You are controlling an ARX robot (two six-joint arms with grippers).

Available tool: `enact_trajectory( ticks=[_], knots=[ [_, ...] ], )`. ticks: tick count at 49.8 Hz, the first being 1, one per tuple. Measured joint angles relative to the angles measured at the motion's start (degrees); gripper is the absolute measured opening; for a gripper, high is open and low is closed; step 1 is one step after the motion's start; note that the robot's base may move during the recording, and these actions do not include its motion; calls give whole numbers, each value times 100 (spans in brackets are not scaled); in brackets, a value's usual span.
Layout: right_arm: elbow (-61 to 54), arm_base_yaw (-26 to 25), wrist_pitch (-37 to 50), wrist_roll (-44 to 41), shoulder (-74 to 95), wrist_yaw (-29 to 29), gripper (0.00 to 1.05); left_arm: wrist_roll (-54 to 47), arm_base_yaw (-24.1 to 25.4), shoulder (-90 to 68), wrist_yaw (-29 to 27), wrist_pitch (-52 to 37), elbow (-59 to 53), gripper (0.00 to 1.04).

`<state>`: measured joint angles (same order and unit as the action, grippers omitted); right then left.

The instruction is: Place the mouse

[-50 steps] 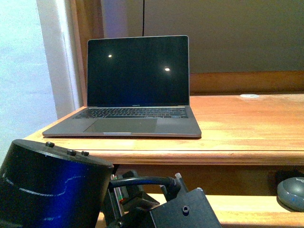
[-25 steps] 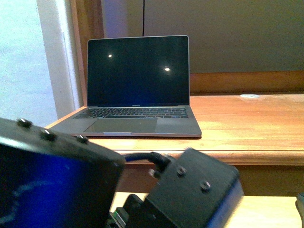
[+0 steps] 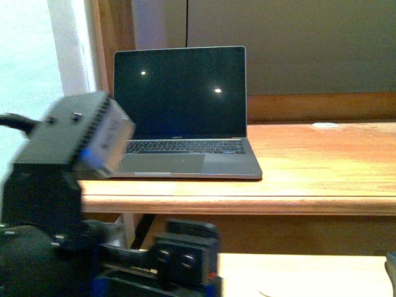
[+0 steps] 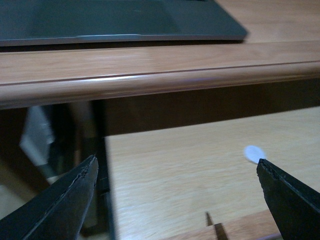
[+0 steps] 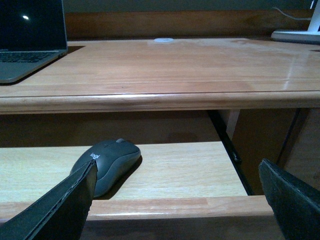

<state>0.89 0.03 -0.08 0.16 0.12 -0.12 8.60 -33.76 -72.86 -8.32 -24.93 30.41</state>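
Currently the left arm [image 3: 68, 145] stands raised and blurred at the laptop's [image 3: 179, 111] eight o'clock. The left gripper [image 4: 177, 200] is spread wide and empty over the lower shelf [image 4: 190, 165]. The right gripper [image 5: 175, 205] also gapes, holding nothing. The mouse [image 5: 107, 160] lies on that shelf just beside one fingertip, at the laptop's five o'clock, beneath the desk [image 5: 175, 60].

Count: 1 open grey metal laptop [image 3: 179, 117], 1 dark grey domed plastic mouse [image 5: 107, 160], 1 wooden table [image 3: 322, 167], 2 small white round discs [image 3: 325, 125], second disc [image 4: 254, 153].
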Motion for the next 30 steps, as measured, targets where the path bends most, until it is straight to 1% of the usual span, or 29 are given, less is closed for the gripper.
enact_trajectory(
  ticks=[1,3,5,7,8,10,13,16,20,21,22,24,30],
  knots=[
    [2,0,0,0,0,-2,97,15,26,256,-269,122,-116,97],
    [2,0,0,0,0,-2,97,50,44,531,-496,254,-238,97],
    [0,0,0,0,0,-2,97,63,46,726,-590,358,-321,97],
    [0,0,0,0,0,-2,97,105,42,1139,-876,595,-494,97],
    [0,0,0,0,0,-2,97,122,33,1244,-933,664,-538,97],
    [0,0,0,0,0,0,97,216,-9,1685,-1106,999,-715,97],
    [0,0,0,0,0,0,97,330,-157,2498,-1565,1652,-1029,97],
    [0,0,0,0,0,-2,97,442,-251,2975,-1757,2074,-1202,97],
    [2,0,0,0,0,0,97,763,-481,3921,-2277,3001,-1473,97],
    [2,0,0,0,0,-2,97,787,-516,4033,-2352,3119,-1497,97],
    [2,0,0,0,0,0,97,942,-603,4343,-2485,3456,-1561,97],
    [2,0,0,0,0,0,97,1106,-660,4636,-2540,3720,-1633,97],
    [2,0,0,0,0,-4,97,1386,-678,4780,-2555,3768,-1768,97]
  ],
)
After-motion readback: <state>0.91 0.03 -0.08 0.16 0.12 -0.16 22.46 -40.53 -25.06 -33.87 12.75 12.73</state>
